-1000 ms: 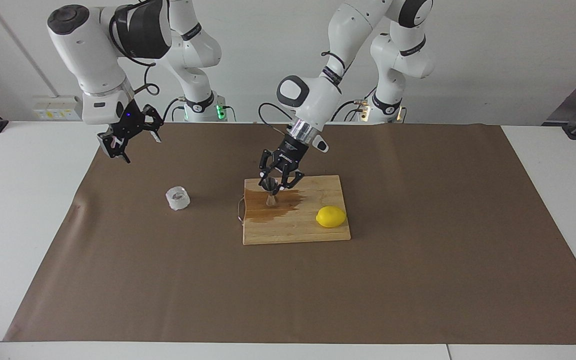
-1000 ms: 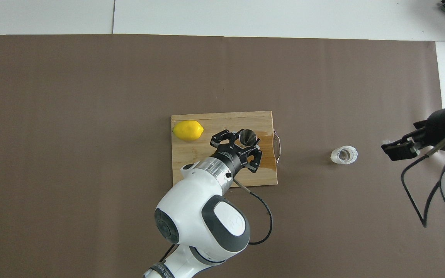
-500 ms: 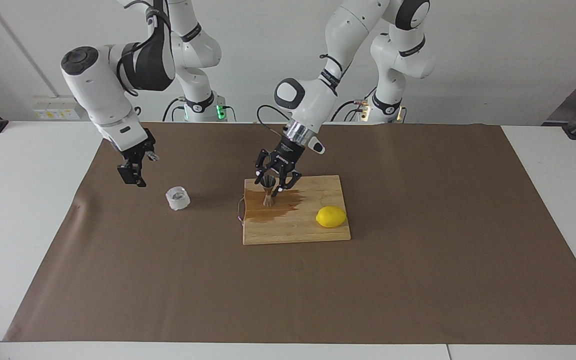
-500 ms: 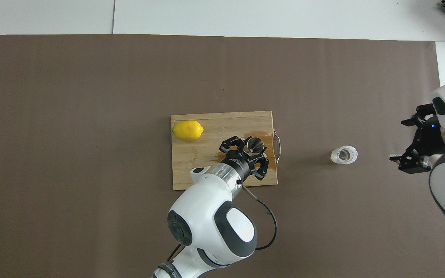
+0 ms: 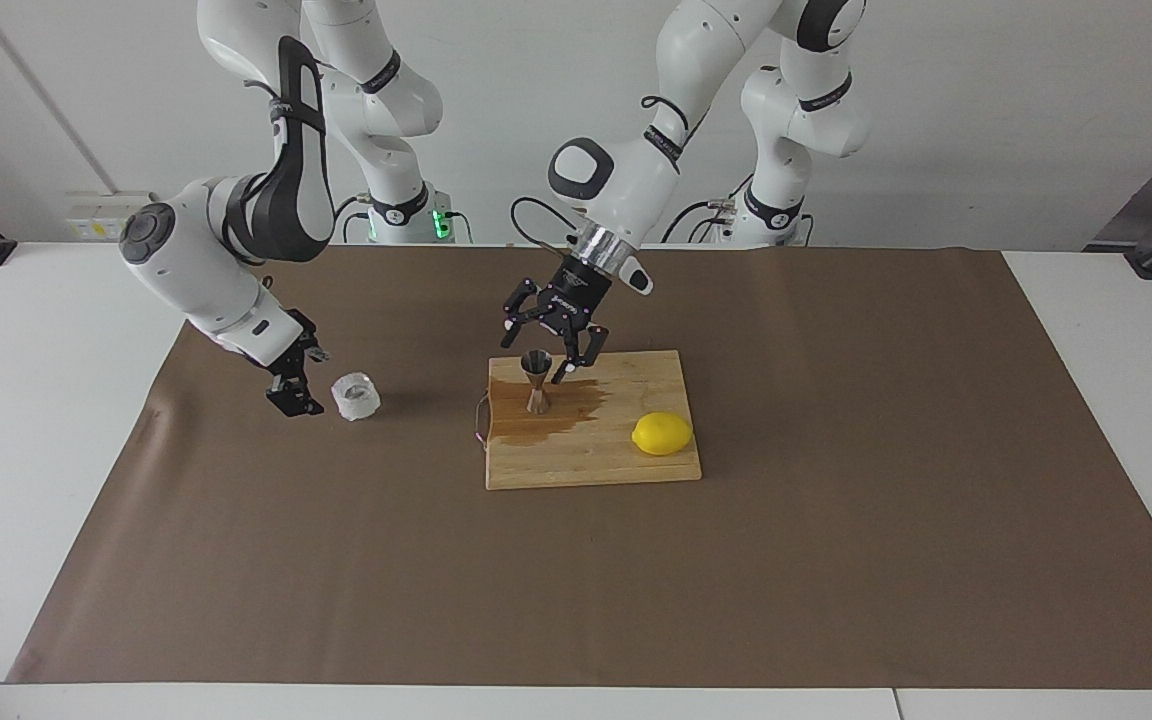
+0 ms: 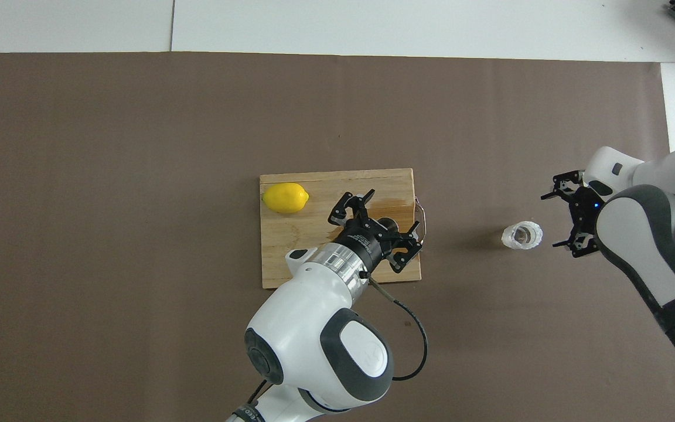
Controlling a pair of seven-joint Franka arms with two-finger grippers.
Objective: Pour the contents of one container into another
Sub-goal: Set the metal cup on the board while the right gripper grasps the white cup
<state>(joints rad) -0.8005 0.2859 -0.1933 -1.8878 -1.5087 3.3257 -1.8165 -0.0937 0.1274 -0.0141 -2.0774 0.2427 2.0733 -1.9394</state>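
Observation:
The clear faceted glass cup stands on the brown mat toward the right arm's end of the table. My right gripper is low beside it, open and not touching it. The steel jigger stands upright on the wooden board, in a dark wet patch. My left gripper is open just over the jigger's top, its fingers spread to either side and clear of it.
A yellow lemon lies on the board at the corner toward the left arm's end. The board's wire handle sticks out toward the glass cup. The brown mat covers most of the table.
My left gripper has opened, let go of the jigger and lifted a little. My right arm has swung down from high up to just beside the glass cup.

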